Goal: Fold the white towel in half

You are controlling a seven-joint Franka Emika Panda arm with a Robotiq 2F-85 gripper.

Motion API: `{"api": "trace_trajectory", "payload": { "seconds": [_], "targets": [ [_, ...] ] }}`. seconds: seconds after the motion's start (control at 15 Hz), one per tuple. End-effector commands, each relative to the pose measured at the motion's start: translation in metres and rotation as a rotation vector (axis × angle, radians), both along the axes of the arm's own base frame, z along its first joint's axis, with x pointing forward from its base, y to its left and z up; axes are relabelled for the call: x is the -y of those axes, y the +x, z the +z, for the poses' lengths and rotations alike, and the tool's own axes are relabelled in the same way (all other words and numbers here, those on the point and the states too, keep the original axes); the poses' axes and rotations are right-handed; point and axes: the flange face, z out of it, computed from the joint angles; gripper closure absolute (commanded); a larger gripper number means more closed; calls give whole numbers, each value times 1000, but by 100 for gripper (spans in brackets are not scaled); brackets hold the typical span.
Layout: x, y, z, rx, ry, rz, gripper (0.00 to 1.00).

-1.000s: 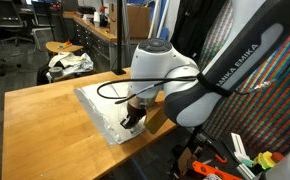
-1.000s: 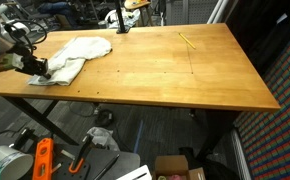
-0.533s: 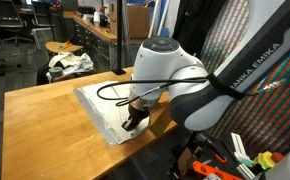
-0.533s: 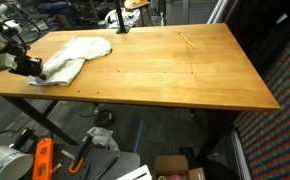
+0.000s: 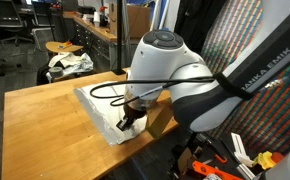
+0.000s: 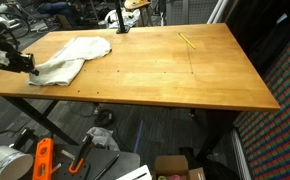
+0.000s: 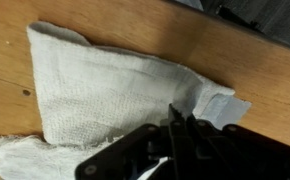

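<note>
In an exterior view, the towel (image 5: 97, 103) lay on the table (image 5: 35, 125) near its edge, with the gripper (image 5: 125, 122) low over one corner. In an exterior view, the towel (image 6: 73, 55) looked rumpled, the gripper (image 6: 30, 62) at its end. In the wrist view, the gripper (image 7: 180, 135) was pinched shut on the towel's (image 7: 105, 85) edge, probably to carry that edge across for the fold.

Off-white towel (image 7: 105, 90), seemingly plain; tan table (image 6: 185, 70).
</note>
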Motion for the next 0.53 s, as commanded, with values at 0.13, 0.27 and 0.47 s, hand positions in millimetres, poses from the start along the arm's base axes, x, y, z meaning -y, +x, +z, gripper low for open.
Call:
{"api": "trace_trajectory", "payload": {
  "seconds": [0.13,0.27,0.47],
  "targets": [
    [-10,-13,3,33,-1,40,62],
    [-8,-19,-9,-18,5,79,46],
    [-7,-15,-30,-91,56,122,24]
  ]
}}
